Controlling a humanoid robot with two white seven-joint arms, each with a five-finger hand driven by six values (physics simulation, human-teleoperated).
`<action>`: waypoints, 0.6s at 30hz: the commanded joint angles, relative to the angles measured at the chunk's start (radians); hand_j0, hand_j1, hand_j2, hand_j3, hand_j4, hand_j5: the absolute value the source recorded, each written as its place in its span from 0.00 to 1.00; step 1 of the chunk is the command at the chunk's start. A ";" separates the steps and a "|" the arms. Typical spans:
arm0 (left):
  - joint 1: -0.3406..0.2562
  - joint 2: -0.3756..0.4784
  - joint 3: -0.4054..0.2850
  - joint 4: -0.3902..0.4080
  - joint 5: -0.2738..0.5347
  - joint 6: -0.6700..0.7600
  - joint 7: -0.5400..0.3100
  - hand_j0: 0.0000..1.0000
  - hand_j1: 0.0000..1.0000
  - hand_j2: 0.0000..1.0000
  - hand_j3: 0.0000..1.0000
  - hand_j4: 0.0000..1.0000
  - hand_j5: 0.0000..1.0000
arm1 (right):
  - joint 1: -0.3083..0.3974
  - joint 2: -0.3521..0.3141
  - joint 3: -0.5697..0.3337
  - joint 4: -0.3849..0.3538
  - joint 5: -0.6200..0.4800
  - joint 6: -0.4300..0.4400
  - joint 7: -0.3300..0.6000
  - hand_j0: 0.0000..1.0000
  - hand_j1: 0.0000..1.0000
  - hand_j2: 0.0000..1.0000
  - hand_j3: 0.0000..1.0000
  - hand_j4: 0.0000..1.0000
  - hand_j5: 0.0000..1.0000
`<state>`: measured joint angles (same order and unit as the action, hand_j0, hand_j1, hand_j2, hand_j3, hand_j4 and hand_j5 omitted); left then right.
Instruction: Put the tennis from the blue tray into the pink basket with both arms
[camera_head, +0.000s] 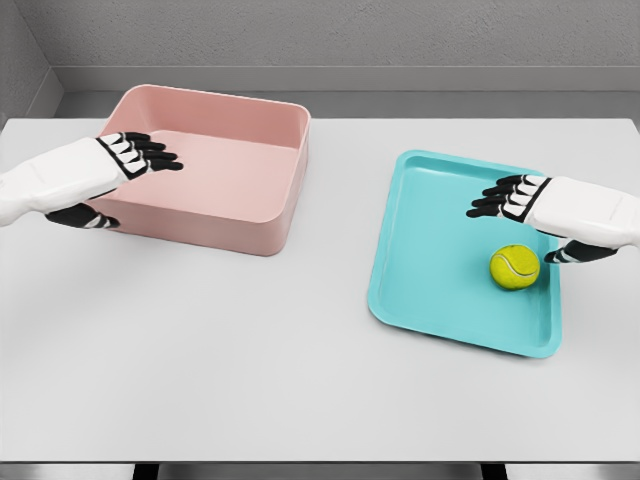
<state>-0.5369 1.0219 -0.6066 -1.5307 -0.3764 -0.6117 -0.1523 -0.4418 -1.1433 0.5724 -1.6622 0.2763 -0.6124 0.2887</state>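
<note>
Now round yellow-green tennis ball (514, 267) sits inside flat blue tray (440, 250), near tray's right side. Right hand (525, 200) hovers just above ball, fingers straight and apart, holding nothing. Pink square basket (270, 215) sits well apart on left of white table (250, 370). Left hand (120, 160) over basket's left edge, fingers stretched out, holding nothing.
</note>
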 joint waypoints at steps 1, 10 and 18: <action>0.000 0.012 0.002 0.001 0.010 0.001 0.000 1.00 1.00 1.00 1.00 1.00 1.00 | 0.000 -0.001 0.000 -0.001 -0.008 0.001 0.000 1.00 1.00 1.00 1.00 1.00 1.00; 0.000 0.046 0.001 0.001 0.010 0.001 0.000 1.00 1.00 1.00 1.00 1.00 1.00 | 0.040 0.008 0.014 0.028 -0.100 0.001 -0.016 1.00 1.00 1.00 1.00 1.00 1.00; 0.011 0.063 -0.010 -0.016 0.001 0.001 -0.006 1.00 1.00 1.00 1.00 1.00 1.00 | 0.060 -0.015 0.021 0.032 -0.197 0.001 0.000 1.00 1.00 1.00 1.00 1.00 1.00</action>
<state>-0.5170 1.0740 -0.6155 -1.5402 -0.3801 -0.6118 -0.1564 -0.3850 -1.1533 0.5930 -1.6293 0.1086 -0.6122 0.2859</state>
